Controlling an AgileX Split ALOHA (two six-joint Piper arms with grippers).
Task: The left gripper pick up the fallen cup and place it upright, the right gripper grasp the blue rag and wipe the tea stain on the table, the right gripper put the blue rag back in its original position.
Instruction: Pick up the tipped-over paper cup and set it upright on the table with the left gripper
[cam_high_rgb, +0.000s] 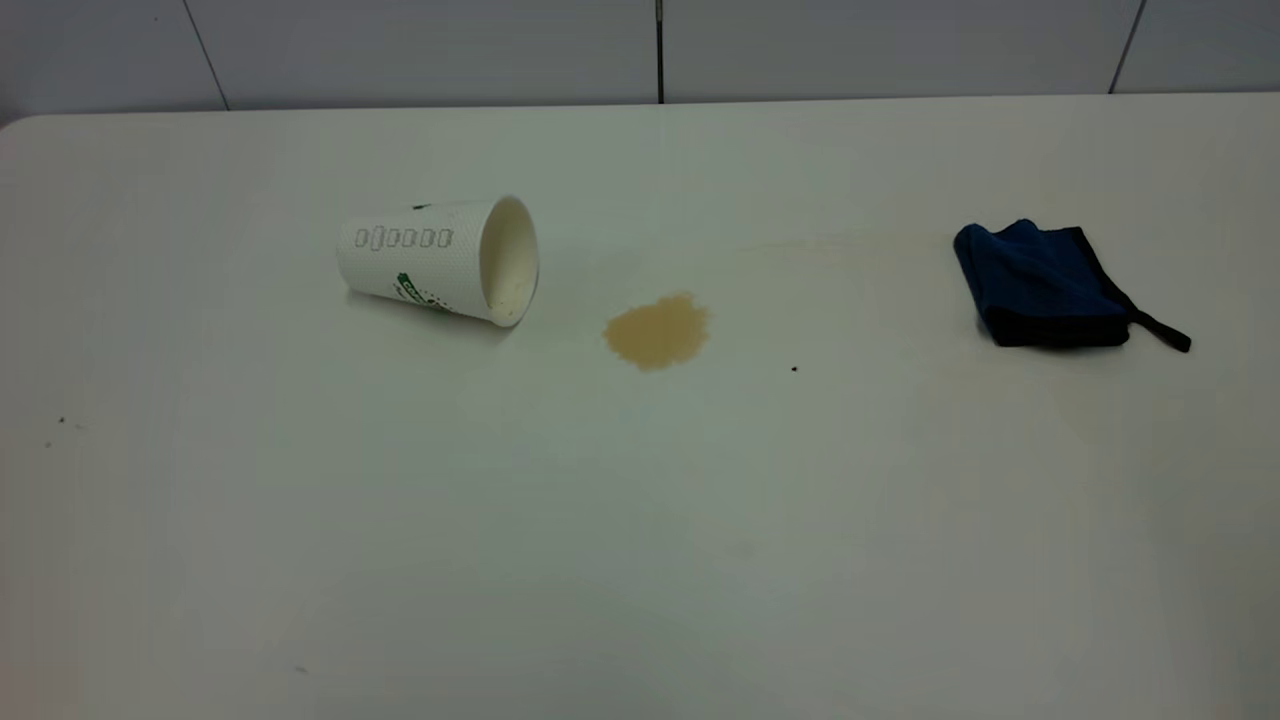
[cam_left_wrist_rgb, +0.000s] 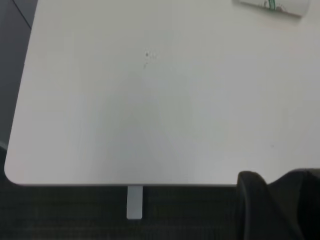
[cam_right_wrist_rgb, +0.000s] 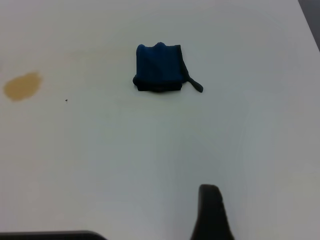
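Note:
The fallen cup lies on its side at the left of the table, its mouth turned toward the tea stain, a tan blotch just to its right. The blue rag sits folded at the far right, its black strap pointing right. Neither arm shows in the exterior view. My left gripper hangs over the table's near edge, far from the cup, of which only a sliver shows. My right gripper hovers well short of the rag, with the stain off to one side.
A tiny black speck lies right of the stain, and faint specks mark the left side. A grey panelled wall runs behind the table. The left wrist view shows the table's rounded corner and a leg below.

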